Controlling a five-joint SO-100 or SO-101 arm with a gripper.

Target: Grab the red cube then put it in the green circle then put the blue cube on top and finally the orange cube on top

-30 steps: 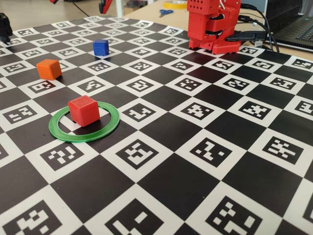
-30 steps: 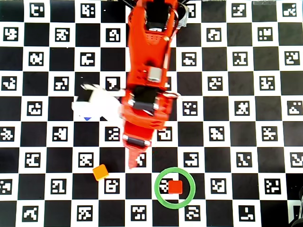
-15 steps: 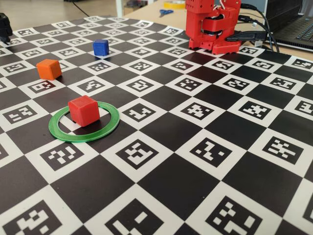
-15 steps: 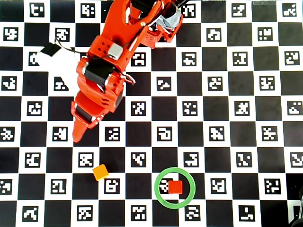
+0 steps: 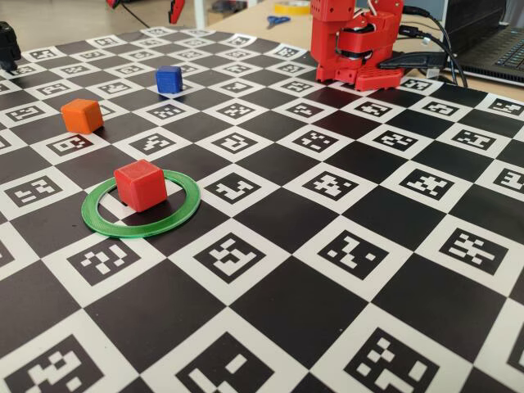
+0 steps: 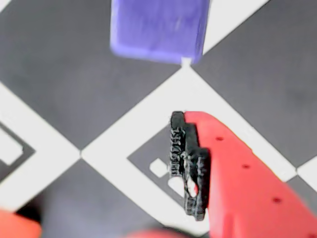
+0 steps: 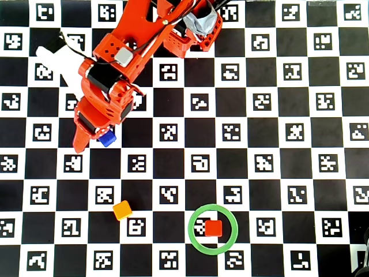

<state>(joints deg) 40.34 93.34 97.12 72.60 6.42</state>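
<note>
The gripper (image 7: pixel 86 138) hangs above the checkered board (image 7: pixel 277 173), pointing toward the lower left of the overhead view. Its red finger (image 6: pixel 237 173), with a black ribbed pad (image 6: pixel 188 163) on the inner face, enters the wrist view from the lower right. A second red part shows only as a blur at the lower left corner of that view. How far the jaws stand apart cannot be told. Nothing lies between them.

The blue cube (image 6: pixel 158 27) sits ahead of the fingertip in the wrist view, apart from it, resting on the board. In the overhead view the blue cube (image 7: pixel 106 138) lies just beside the gripper, on its right, partly under the red arm (image 7: pixel 115 75). In the fixed view the blue cube (image 5: pixel 169 79) stands alone on the board.

The red cube (image 7: pixel 214 228) rests inside the green ring (image 7: pixel 213 249), well apart from the jaws. In the fixed view the red cube (image 5: pixel 140 185) sits flat within the ring (image 5: pixel 135 228), near its middle.

The orange cube (image 7: pixel 121 210) lies on the board between the gripper and the ring, touching neither. In the fixed view the orange cube (image 5: pixel 82 115) stands to the left of the blue cube and the red cube.
</note>
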